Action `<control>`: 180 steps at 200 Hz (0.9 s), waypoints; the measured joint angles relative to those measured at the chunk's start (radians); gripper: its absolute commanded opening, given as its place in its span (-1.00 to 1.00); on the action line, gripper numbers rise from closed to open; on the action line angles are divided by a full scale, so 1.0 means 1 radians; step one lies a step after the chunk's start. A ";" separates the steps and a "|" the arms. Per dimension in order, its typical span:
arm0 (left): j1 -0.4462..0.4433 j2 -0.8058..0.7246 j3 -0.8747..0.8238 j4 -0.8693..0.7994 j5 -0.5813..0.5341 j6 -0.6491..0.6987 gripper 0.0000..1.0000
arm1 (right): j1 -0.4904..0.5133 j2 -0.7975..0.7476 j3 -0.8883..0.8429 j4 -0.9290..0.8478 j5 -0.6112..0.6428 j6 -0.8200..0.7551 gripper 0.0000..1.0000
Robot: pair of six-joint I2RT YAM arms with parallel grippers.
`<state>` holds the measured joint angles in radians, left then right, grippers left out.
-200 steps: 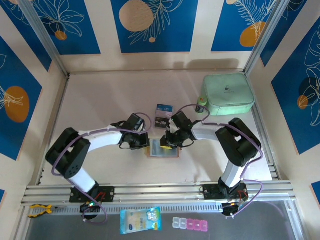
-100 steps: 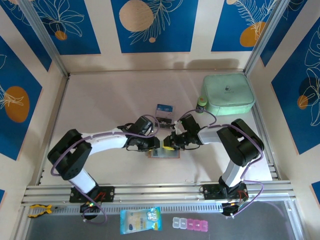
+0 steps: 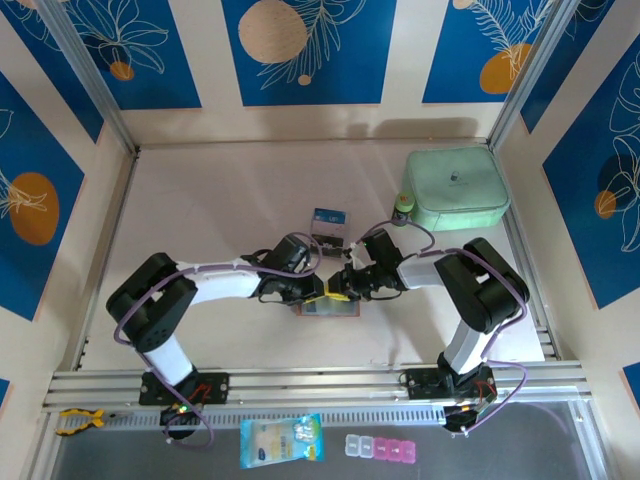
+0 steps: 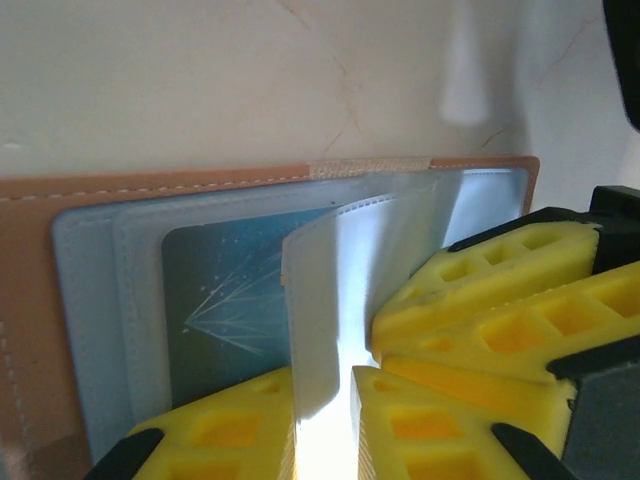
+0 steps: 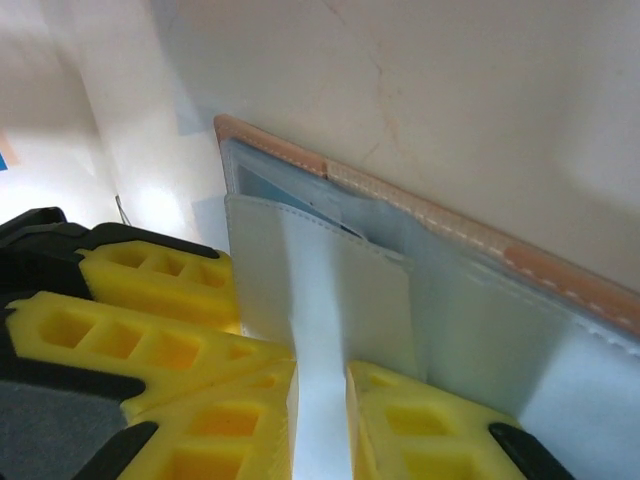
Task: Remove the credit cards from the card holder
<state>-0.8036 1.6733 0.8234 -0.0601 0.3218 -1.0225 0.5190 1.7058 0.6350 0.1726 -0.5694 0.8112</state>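
Observation:
The tan-pink card holder [image 3: 326, 308] lies open on the table, mostly under both grippers. In the left wrist view its tan edge [image 4: 150, 185] frames pale grey pockets, and one dark teal credit card [image 4: 225, 300] with pale lines sits in a pocket. A pale pocket leaf [image 4: 320, 300] stands up, its corner between the narrowly parted fingers of my left gripper [image 4: 320, 385]. My right gripper [image 5: 320, 370] is part open around another pale leaf [image 5: 320, 280]. The two grippers [image 3: 316, 289] [image 3: 340, 288] meet tip to tip. Two loose credit cards, one blue [image 3: 328, 216] and one dark grey [image 3: 322, 242], lie just behind.
A mint-green case [image 3: 457, 188] stands at the back right with a small green bottle [image 3: 402, 205] beside it. On the near ledge lie a blue-and-yellow packet [image 3: 281, 440], a clear pill box [image 3: 380, 447] and a yellow tool [image 3: 78, 420].
My left gripper has moved right onto the card holder and now meets the right gripper over it. The right gripper only turned slightly.

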 measured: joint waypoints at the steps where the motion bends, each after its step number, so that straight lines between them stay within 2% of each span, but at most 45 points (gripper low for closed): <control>1: 0.000 0.000 0.000 0.001 0.000 -0.001 -0.58 | 0.000 -0.002 -0.001 0.000 0.000 0.001 -0.54; 34: 0.000 -0.005 0.000 0.015 0.002 -0.003 -0.48 | -0.002 -0.110 -0.008 -0.061 0.032 0.004 -0.49; 69: -0.009 -0.011 0.014 0.014 0.012 -0.001 -0.39 | -0.016 -0.298 0.027 -0.253 0.133 -0.028 -0.45; 115: -0.053 0.031 0.131 0.009 0.036 0.003 -0.29 | -0.083 -0.505 0.058 -0.495 0.261 -0.080 -0.38; 180: -0.103 0.164 0.225 0.010 0.067 0.003 -0.21 | -0.159 -0.617 0.053 -0.639 0.293 -0.104 -0.36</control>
<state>-0.9066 1.8378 1.0489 -0.0505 0.3889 -1.0195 0.3595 1.0889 0.6884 -0.4660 -0.2764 0.7071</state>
